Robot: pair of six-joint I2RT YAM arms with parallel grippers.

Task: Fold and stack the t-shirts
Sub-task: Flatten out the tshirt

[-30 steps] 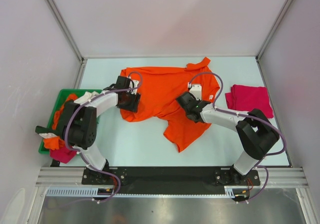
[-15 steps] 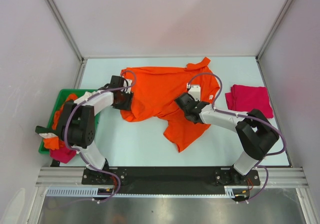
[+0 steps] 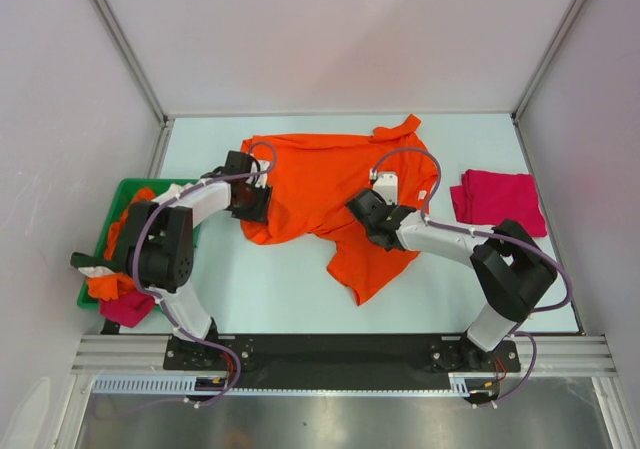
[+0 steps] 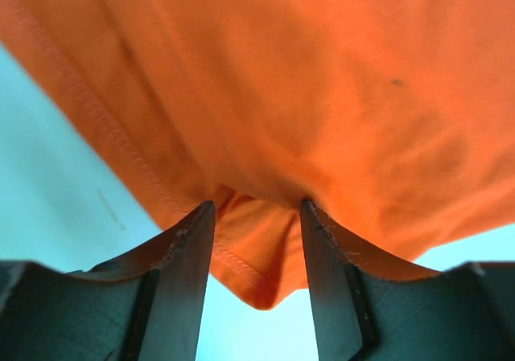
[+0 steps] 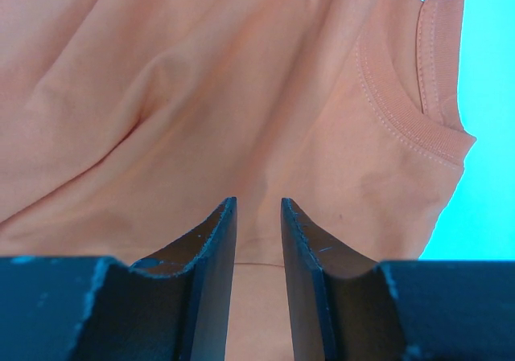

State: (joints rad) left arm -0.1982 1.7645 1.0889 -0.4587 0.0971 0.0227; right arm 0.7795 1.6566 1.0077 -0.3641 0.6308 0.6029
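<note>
Cloth nearest the arm bases is a crumpled tail of the orange t-shirt [image 3: 320, 174], reaching toward 6 o'clock on the table [image 3: 280, 279]. The rest spreads away to 12 o'clock, loosely flattened but creased. Its long axis runs from the hem at the left to the collar [image 3: 400, 127] at about 3 o'clock.

The left gripper [image 4: 257, 204] sits at the shirt's 9 o'clock edge, so the cloth lies toward 3 o'clock from it. Its jaws stand half spread, with a bunched fold of hem lying beneath the open fingers, not pinched between them.

The right gripper [image 5: 257, 200] rests on the body of the shirt near its 4 o'clock side. Its jaws are drawn close with only a slit between them. Cloth shows in the slit, but I cannot tell whether any is caught.

The shirt spans the two grippers, so each is nearer its own side, and smoothing likely means drawing outward.

At 3 o'clock lies a folded magenta t-shirt [image 3: 497, 197]. At 9 o'clock the green bin [image 3: 128, 189] holds more t-shirts [image 3: 120, 287].
</note>
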